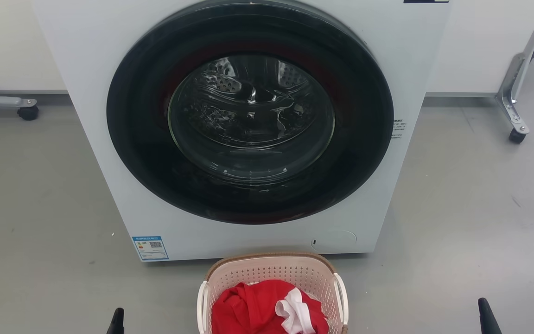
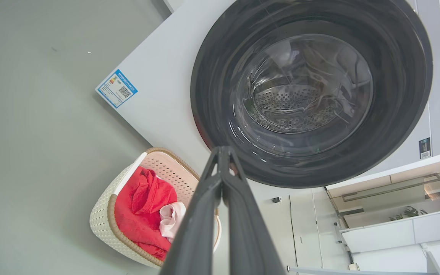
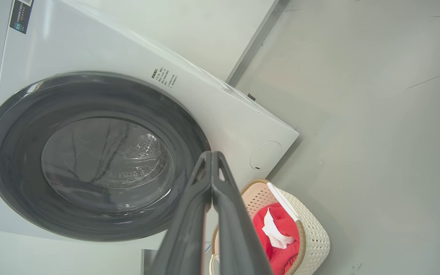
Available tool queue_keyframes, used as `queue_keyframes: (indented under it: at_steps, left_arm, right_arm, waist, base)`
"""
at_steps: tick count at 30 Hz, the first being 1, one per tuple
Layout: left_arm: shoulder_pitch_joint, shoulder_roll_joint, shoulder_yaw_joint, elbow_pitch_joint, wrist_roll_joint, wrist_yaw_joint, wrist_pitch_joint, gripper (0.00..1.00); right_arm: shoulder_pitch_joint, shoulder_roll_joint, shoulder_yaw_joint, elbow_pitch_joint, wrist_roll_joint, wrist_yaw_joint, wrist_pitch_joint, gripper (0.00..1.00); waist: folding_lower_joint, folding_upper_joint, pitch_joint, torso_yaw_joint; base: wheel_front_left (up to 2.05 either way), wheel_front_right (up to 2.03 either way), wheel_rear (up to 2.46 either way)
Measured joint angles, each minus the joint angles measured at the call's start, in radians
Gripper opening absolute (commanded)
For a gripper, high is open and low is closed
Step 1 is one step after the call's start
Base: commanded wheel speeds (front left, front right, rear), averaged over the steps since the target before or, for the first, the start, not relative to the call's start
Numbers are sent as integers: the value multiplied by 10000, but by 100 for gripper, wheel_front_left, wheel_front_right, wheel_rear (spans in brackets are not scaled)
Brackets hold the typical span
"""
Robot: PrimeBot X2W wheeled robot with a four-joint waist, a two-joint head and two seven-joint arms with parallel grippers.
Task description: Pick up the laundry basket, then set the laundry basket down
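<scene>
Standing on the floor (image 1: 457, 208) close before the washing machine (image 1: 410, 69), the laundry basket (image 1: 271, 273) sits between the left pincer (image 1: 117, 322) and the right pincer (image 1: 486, 313), both closed and empty, seemingly so one side handle (image 1: 341, 297) faces each.

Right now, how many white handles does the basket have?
2. On the laundry basket, the left handle runs along its left side and the right handle along its right side.
</scene>
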Motion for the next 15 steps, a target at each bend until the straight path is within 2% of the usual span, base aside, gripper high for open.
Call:
queue_keyframes:
  at_steps: [15]
  left_arm:
    - [-507, -88, 449, 297, -2084, -431, 564, 0]
  right_arm:
    - [-492, 92, -426, 332, 2318, 399, 535, 0]
  waist:
    - [0, 0, 103, -31]
  base:
    - [0, 0, 0]
